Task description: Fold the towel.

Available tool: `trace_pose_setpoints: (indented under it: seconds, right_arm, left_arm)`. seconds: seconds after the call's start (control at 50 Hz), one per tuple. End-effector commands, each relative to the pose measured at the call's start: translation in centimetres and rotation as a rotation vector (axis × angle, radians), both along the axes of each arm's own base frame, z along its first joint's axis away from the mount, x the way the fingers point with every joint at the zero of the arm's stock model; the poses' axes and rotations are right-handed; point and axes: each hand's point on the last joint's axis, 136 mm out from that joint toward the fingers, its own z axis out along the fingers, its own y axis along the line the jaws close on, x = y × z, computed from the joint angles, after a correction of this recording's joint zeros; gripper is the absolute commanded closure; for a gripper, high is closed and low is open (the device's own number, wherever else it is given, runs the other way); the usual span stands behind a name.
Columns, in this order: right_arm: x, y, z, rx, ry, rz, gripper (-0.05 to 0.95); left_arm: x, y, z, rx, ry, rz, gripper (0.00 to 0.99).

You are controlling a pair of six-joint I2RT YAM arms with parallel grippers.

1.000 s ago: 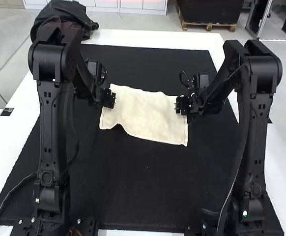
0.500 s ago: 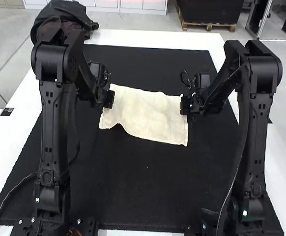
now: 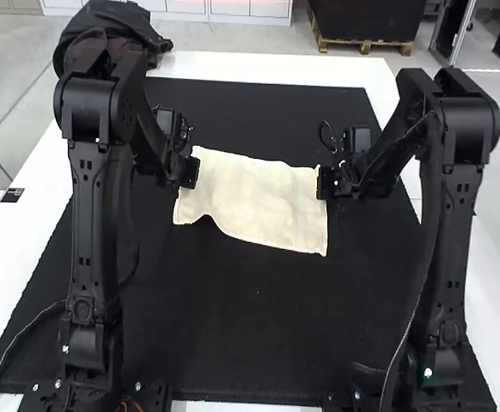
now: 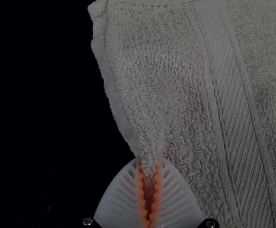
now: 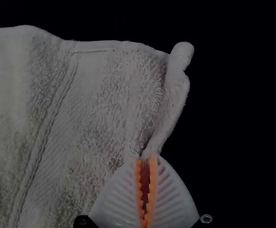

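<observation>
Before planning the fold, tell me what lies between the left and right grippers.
The high view shows the cream terry towel there, spread on the black mat from the left gripper to the right gripper.

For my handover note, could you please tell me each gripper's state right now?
Left gripper: closed on one side edge of the towel.
Right gripper: closed on the opposite edge.

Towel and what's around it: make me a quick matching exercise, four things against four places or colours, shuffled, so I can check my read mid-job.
1. Left pincer
2. Towel
3. Mat
4. Right pincer

A. Black, beneath the cloth
B. Pinching the edge at the high view's right
C. Pinching the edge at the high view's left
D. Cream, between the two arms' ends

Pairs: 1-C, 2-D, 3-A, 4-B
</observation>
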Motion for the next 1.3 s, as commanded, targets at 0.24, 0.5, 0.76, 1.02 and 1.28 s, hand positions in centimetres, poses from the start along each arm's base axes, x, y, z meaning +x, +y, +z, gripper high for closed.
trace_pose_setpoints:
  seconds: [0.24,0.5,0.76,1.02,1.28]
  right_arm:
    - [0.1,-1.2,4.4,0.052,-0.076,-0.006,0.92]
    - [-0.9,-1.1,5.4,0.074,-0.083,0.015,0.92]
    - [-1.7,-0.6,7.2,0.095,-0.101,0.041,0.92]
    - [-2.8,-0.4,7.9,0.111,-0.094,0.054,0.92]
    - [-3.8,-0.3,8.6,0.128,-0.095,0.061,0.92]
  left_arm:
    - [-0.1,1.4,3.9,0.007,-0.059,0.032,0.969]
    - [-1.2,1.2,4.5,-0.009,-0.054,0.039,0.969]
    - [-2.8,1.2,4.5,-0.016,-0.041,0.041,0.969]
    - [-4.2,1.2,5.0,-0.024,-0.044,0.036,0.969]
    - [-5.1,1.1,6.5,-0.033,-0.12,0.032,0.969]
